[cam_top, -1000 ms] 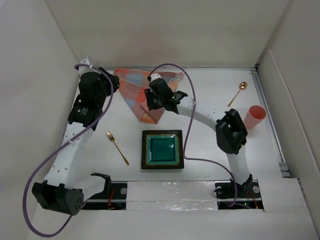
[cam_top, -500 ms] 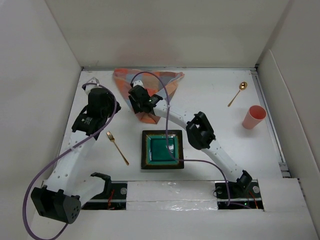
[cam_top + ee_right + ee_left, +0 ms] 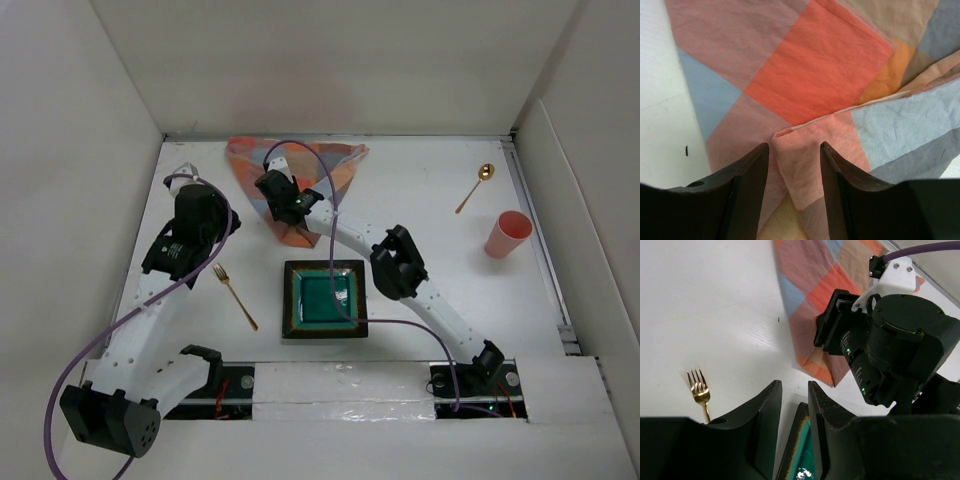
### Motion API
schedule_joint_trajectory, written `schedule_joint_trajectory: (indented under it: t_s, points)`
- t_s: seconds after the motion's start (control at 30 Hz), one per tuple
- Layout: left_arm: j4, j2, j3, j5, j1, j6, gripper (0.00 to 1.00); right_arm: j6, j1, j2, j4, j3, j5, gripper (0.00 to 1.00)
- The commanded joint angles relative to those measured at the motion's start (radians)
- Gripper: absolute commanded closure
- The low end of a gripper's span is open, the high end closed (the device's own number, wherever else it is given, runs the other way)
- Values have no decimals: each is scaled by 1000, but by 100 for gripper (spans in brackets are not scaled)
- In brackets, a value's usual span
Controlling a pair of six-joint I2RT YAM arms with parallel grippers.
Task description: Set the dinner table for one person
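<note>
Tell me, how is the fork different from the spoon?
The fork ends in prongs; the spoon ends in a round bowl. The fork lies just left of the plate; the spoon lies far off at the back right, near the pink cup. The fork's head points back-left, the spoon's back-right. Both are gold and lie flat on the white table.

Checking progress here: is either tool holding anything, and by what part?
Nothing is held. The right tool is open over a fold of the cloth; the left tool is empty.
</note>
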Motion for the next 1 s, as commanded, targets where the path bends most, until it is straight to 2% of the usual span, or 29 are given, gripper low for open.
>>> schedule_joint_trajectory:
  t_s: [0.0,0.17,0.27,0.37,0.4,0.43,0.47,0.5,0.57,0.6,0.73,0.87,0.97]
  points:
    - [30,-7,-19,6,0,16,76,12,2,1,28,22,38,51]
    - [39,-6,-28,1,0,23,75,38,2,-8,14,-14,23,52]
    - [50,-3,-37,7,0,23,75,38,2,-15,29,-31,29,63]
    - [57,-3,-49,16,0,23,75,35,-7,-7,28,-7,1,60]
    - [59,-4,-52,18,0,24,75,35,-7,-5,31,-5,3,62]
    - [63,-4,-60,18,0,26,75,36,-7,-4,34,-7,4,68]
    - [66,-3,-63,16,0,29,75,36,-18,-7,32,-5,6,78]
    - [65,-3,-66,18,0,29,75,39,-18,-7,34,-4,13,85]
    - [71,-1,-74,22,0,36,75,62,-18,-69,55,-16,44,100]
    - [71,2,-72,23,0,36,75,63,-18,-70,55,-39,44,100]
    - [120,31,-50,56,-10,55,74,88,-39,-260,204,-192,24,100]
    - [171,123,-8,90,-10,96,74,162,-78,-424,198,-298,24,100]
    - [208,247,59,104,-22,137,74,269,-127,-542,253,-526,-32,100]
